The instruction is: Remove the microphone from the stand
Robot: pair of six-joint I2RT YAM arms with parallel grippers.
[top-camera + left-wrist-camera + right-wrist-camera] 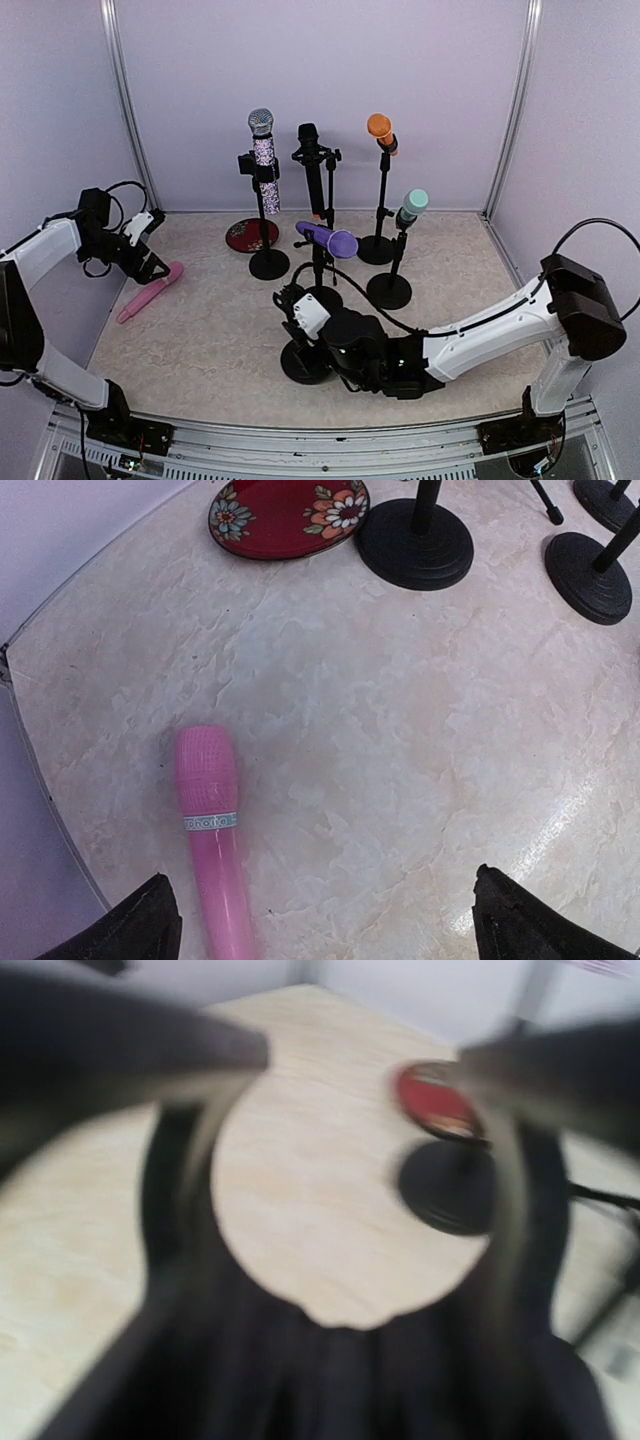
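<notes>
My left hand (322, 895) hangs above the pink microphone (210, 830), fingers spread wide and holding nothing. The microphone lies flat on the counter (200, 340) near its left edge, head pointing away from me toward the red plate (285, 505), touching neither finger and resting in no stand. Judging from how things lie, the lift-out itself looks done. The microphone is set down well apart from the cluster of stands, most likely so it cannot roll against a base or be knocked by either arm.

My right hand (300, 308) reaches across the middle of the counter to the nearest stand (303, 362), low over its round black base. That grip reads as moving the empty stand, now that its microphone is out. The right wrist picture is badly blurred. The two fingers are partly closed, most likely gripping part of the stand, though a dark curved shape below them could be the stand's clip or part of my own hand, and I cannot tell which.

Just behind that stand the purple microphone (330, 238) sits tilted in its own holder, and the other microphones farther back are all seated in theirs.
</notes>
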